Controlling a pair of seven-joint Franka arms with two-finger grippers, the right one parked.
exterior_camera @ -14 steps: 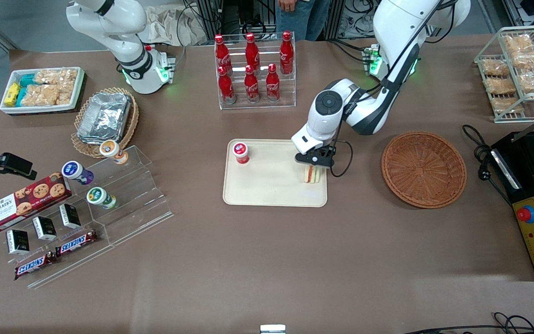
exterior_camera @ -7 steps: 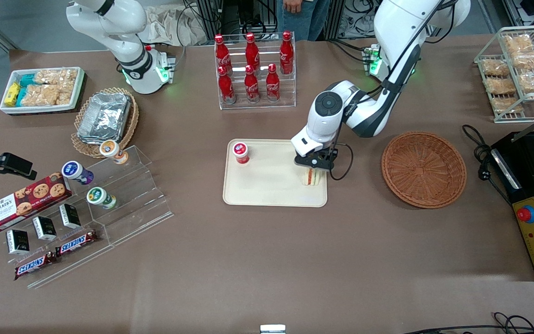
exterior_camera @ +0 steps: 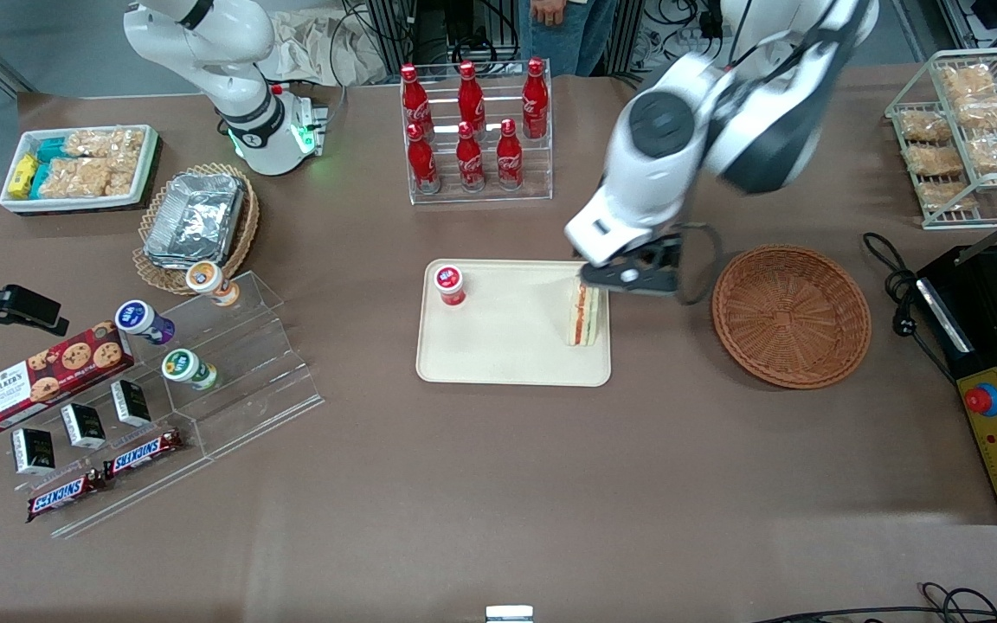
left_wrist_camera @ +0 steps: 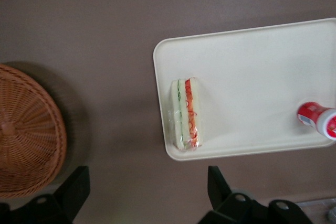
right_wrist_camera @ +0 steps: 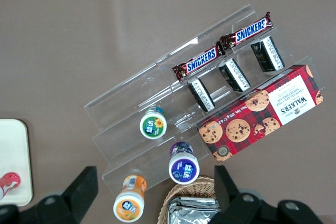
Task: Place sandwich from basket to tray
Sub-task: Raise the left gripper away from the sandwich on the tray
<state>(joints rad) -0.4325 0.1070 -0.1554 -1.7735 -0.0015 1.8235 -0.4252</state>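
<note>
On the tray: sandwich [exterior_camera: 583,315] lies on its side at the edge nearest the basket, nothing touching it.
Bottle: small, red body, white cap [exterior_camera: 449,285] — stands on the tray in the corner toward the parked arm's end, well apart from the sandwich.
Tray [exterior_camera: 507,355]: flat, cream-beige, smooth plastic, rounded corners, low rim; rectangular.
Sandwich, texture: wedge of white bread [left_wrist_camera: 185,114], layers showing edge-on — green stripe, then orange-red; a clear glossy wrap seems to cover it.
Gripper [exterior_camera: 633,279]: raised above the table over the gap between tray and basket, just off the tray's rim; black fingers [left_wrist_camera: 76,187] spread wide, holding nothing.
Basket [exterior_camera: 791,315]: round, shallow, reddish-brown wicker, weave radiating from a small centre disc; sits on the brown matte tabletop beside the tray, toward the working arm's end, not touching it. Nothing visible inside.
</note>
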